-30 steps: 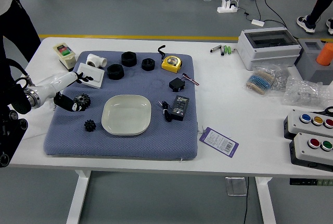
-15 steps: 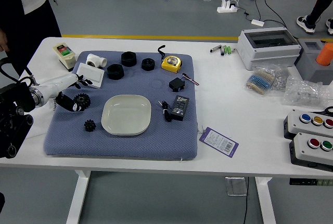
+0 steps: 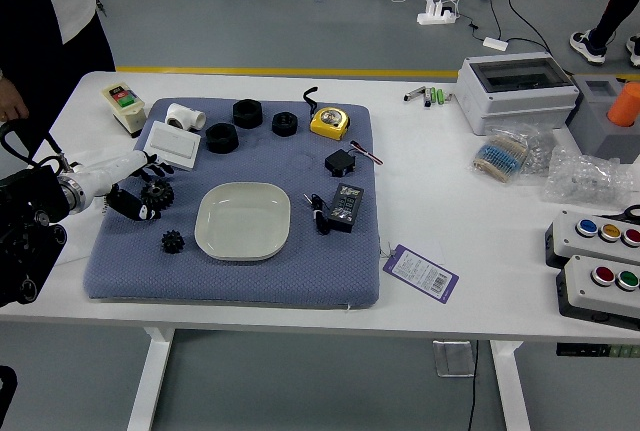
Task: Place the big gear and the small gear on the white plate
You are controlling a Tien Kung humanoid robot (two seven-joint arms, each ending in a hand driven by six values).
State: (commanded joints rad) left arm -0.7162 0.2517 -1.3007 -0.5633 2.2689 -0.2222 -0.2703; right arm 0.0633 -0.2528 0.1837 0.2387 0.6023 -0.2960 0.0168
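Observation:
My left hand reaches in from the left, its open fingers around the big black gear, thumb on the near side and the others on the far side. Whether they touch it I cannot tell. The small black gear lies on the blue mat just nearer the table's front edge. To the right of both gears is the white plate, with nothing on it. The right hand is not in view, though a black part shows at the lower left corner.
On the blue mat also lie black rings, a yellow tape measure, a white box and a black adapter. A person stands at the far left, one hand hanging beside the table.
My left hand has moved slightly right and down over the big gear. The person has come further into view at the upper left. Gears and plate have stayed put.

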